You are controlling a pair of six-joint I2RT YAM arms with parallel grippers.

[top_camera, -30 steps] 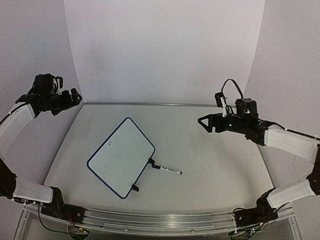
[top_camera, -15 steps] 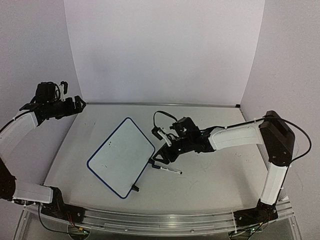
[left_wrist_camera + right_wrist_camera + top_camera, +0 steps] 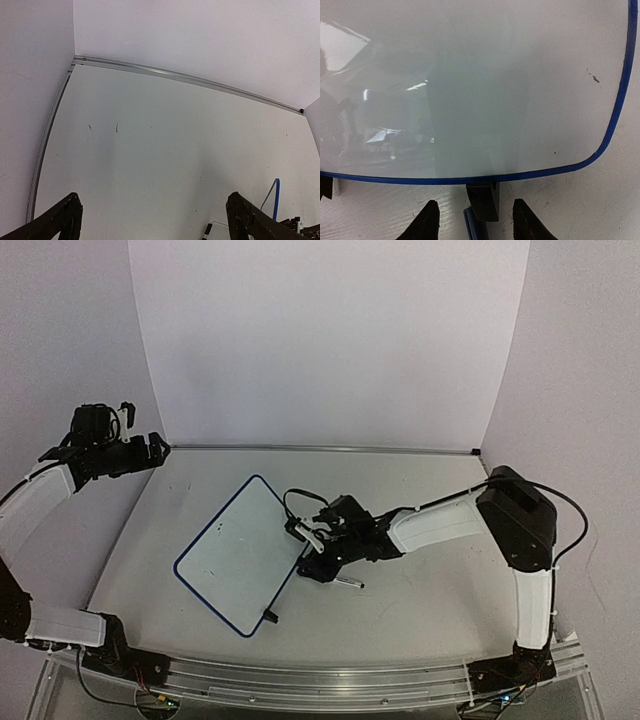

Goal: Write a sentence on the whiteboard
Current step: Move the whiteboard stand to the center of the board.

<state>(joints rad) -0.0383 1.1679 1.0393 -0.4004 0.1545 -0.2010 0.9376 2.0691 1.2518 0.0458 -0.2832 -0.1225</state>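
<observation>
Two hands open, empty: right hand (image 3: 476,221) straddles marker (image 3: 475,226) beside whiteboard (image 3: 238,548) clip foot (image 3: 484,200); left hand (image 3: 152,220) raised, well apart. Marker slim, light, likely rolls: pinch mid-barrel.

No text, label, brand or number can be read in any of the views. The whiteboard (image 3: 243,552) shows no legible lettering on its face (from the right wrist only a small dark speck (image 3: 592,77) near one corner and dim reflections can be seen). Any print on the marker pen (image 3: 350,583) just beside it is too small to make out.
</observation>
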